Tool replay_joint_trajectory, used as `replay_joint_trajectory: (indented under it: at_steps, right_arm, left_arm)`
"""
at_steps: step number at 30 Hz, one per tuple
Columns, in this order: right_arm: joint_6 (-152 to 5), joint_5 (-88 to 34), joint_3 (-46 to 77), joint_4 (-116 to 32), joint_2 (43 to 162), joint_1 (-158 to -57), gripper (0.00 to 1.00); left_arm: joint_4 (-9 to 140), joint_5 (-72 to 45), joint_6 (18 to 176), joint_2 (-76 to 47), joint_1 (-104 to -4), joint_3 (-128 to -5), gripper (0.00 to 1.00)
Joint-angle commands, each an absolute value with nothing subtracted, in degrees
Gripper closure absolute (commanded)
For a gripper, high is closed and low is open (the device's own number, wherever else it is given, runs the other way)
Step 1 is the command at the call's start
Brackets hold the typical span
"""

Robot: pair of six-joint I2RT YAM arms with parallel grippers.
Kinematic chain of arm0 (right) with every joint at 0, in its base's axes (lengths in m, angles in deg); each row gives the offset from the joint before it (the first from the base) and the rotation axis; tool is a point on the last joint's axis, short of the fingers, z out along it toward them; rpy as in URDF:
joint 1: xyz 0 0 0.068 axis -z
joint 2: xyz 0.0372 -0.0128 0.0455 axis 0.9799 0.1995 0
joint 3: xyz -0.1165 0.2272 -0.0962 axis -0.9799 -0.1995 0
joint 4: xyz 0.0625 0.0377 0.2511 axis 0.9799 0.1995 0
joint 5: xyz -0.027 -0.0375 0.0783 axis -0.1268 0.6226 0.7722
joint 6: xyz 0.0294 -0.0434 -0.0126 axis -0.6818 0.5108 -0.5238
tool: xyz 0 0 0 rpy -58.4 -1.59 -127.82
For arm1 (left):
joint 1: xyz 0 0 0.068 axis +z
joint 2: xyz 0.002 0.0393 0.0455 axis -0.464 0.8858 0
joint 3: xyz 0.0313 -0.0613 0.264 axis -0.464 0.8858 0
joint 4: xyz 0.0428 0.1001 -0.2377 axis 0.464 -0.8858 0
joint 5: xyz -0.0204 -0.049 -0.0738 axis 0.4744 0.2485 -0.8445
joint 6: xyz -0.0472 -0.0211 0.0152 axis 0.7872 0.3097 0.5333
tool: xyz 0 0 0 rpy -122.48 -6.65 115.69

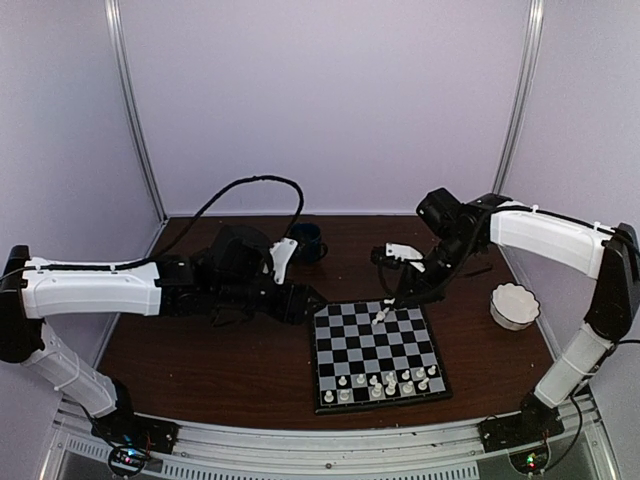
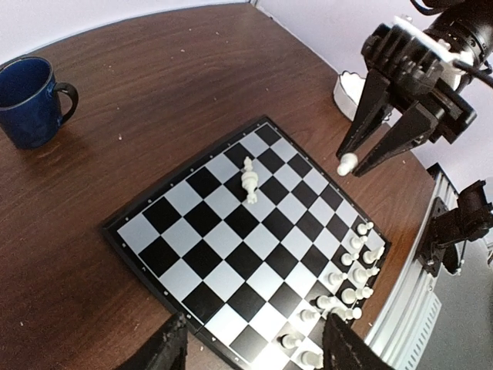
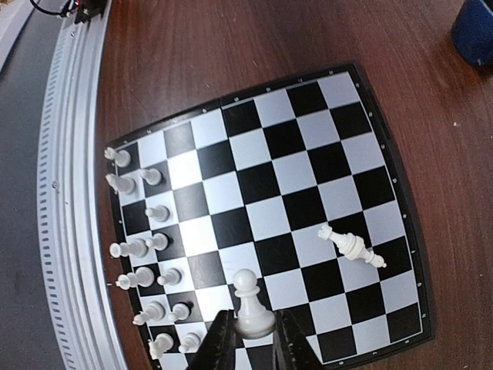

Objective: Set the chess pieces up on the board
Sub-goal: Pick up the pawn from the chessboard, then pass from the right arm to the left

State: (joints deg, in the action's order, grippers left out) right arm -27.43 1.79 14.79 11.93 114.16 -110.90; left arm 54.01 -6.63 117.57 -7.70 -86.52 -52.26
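Note:
The board [image 1: 372, 345] lies right of the table's middle, with black and pale checks. Several white chess pieces [image 1: 390, 382] stand in two rows along its near edge. One taller piece [image 3: 350, 247] lies on its side on the far half of the board [image 3: 308, 169], also seen as the fallen piece [image 2: 249, 179] in the left wrist view. My right gripper [image 3: 253, 343] is shut on a white pawn [image 3: 251, 307], held above the board; from the left wrist the right gripper [image 2: 356, 163] and its pawn [image 2: 347, 163] hang in the air. My left gripper [image 2: 254, 354] stands open over the board's left edge, holding nothing.
A dark blue mug [image 1: 307, 240] stands behind the board, seen as the mug [image 2: 31, 100] on the brown table. A white scalloped bowl [image 1: 514, 305] sits right of the board. The aluminium rail [image 3: 69, 193] runs along the table's near edge.

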Motion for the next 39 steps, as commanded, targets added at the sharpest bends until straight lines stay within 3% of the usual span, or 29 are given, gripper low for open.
replay_joint_trajectory:
  at_steps: [1, 21, 39]
  right_arm:
    - [-30.13, 8.69, 17.49, 14.78, 110.34, -111.35, 0.83]
    - [-35.49, 17.23, 10.09, 6.65, 103.76, -111.71, 0.82]
    - [-35.42, 16.84, 8.3, 5.37, 101.79, -111.72, 0.82]
  left_arm:
    - [60.18, -8.15, 118.47, -6.25, -86.96, -55.1, 0.4]
    - [70.42, -13.63, 128.0, 5.18, -90.28, -63.12, 0.46]
    - [77.64, -21.09, 135.59, 12.29, -90.31, -66.42, 0.53]
